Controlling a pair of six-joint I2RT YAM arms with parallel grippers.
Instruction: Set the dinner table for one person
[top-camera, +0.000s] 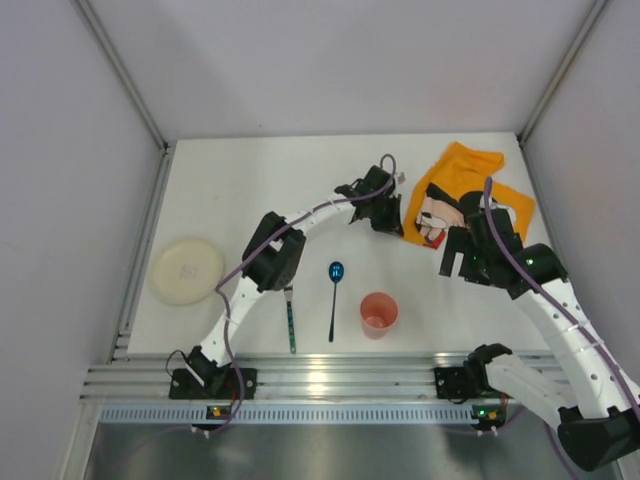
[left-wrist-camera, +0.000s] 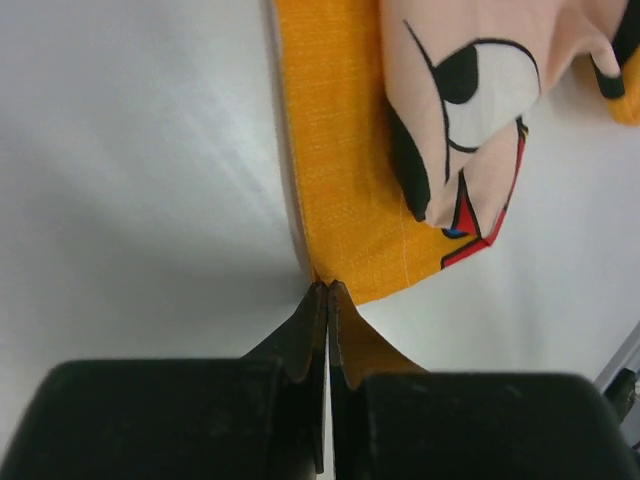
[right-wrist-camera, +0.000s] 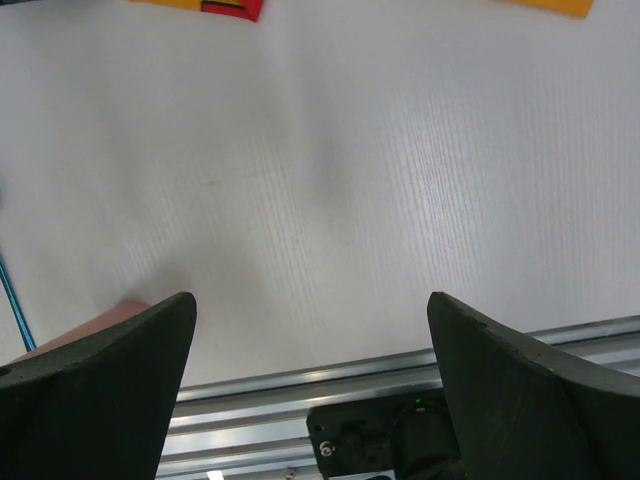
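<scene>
The white dinner table (top-camera: 260, 185) carries an orange cartoon-mouse placemat (top-camera: 470, 190) lying rumpled at the far right. My left gripper (top-camera: 388, 222) is shut on the placemat's near-left corner; in the left wrist view the jaws (left-wrist-camera: 327, 288) pinch the orange cloth (left-wrist-camera: 350, 150). My right gripper (top-camera: 455, 262) is open and empty, hovering over bare table (right-wrist-camera: 330, 180) just in front of the placemat. A cream plate (top-camera: 187, 269) lies at the left. A fork (top-camera: 290, 320), a blue spoon (top-camera: 335, 295) and a pink cup (top-camera: 379, 314) sit near the front.
The ribbed aluminium rail (top-camera: 320, 375) runs along the near edge and shows in the right wrist view (right-wrist-camera: 400, 375). The pink cup's rim (right-wrist-camera: 85, 328) and the spoon's handle (right-wrist-camera: 10, 300) sit at that view's left. Grey walls enclose the table.
</scene>
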